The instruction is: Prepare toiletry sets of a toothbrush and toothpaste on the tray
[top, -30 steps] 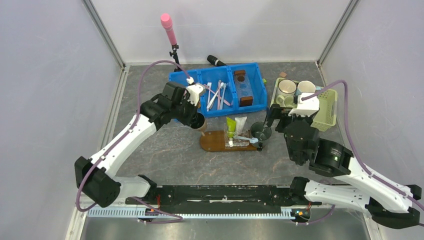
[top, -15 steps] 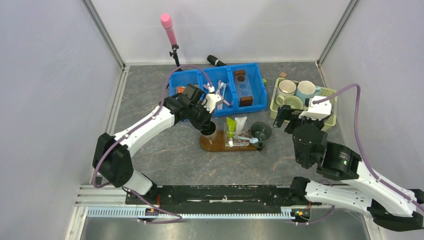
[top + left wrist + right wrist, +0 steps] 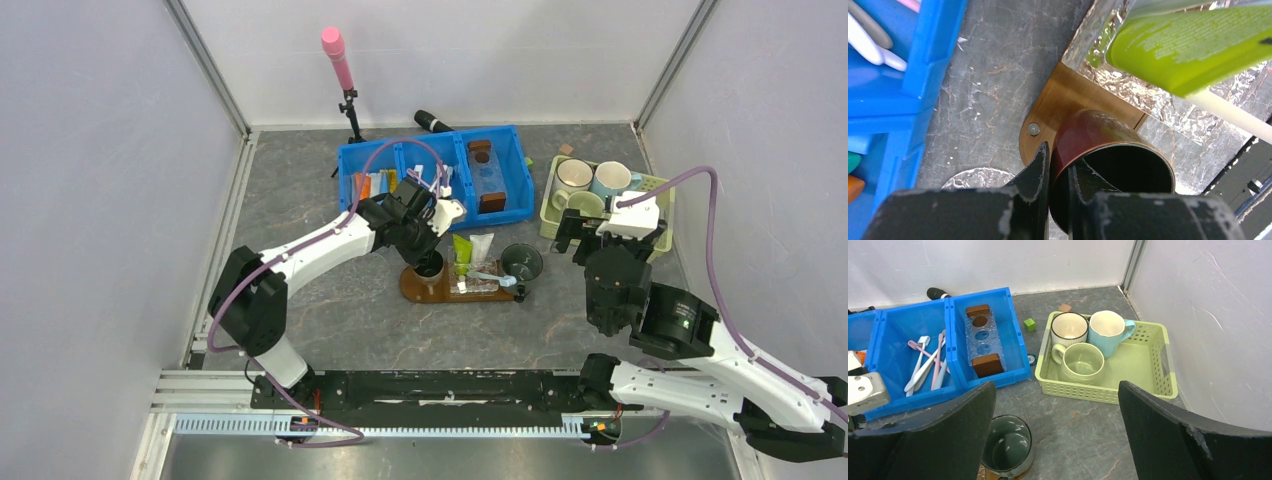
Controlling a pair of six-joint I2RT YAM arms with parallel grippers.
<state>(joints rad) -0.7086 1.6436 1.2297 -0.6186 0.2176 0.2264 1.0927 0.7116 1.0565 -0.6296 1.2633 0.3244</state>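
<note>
On tray [image 3: 1058,102], cup [image 3: 1098,135] in left claw [image 3: 1058,161]

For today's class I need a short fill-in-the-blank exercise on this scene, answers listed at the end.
1. The left pincer grips a brown cup at the tray's end, near a bright ___ toothpaste tube.
2. The pale green basket holds ___ mugs.
3. The right pincer holds nothing; its jaws stand ___.
Missing words: green; three; open.
</note>
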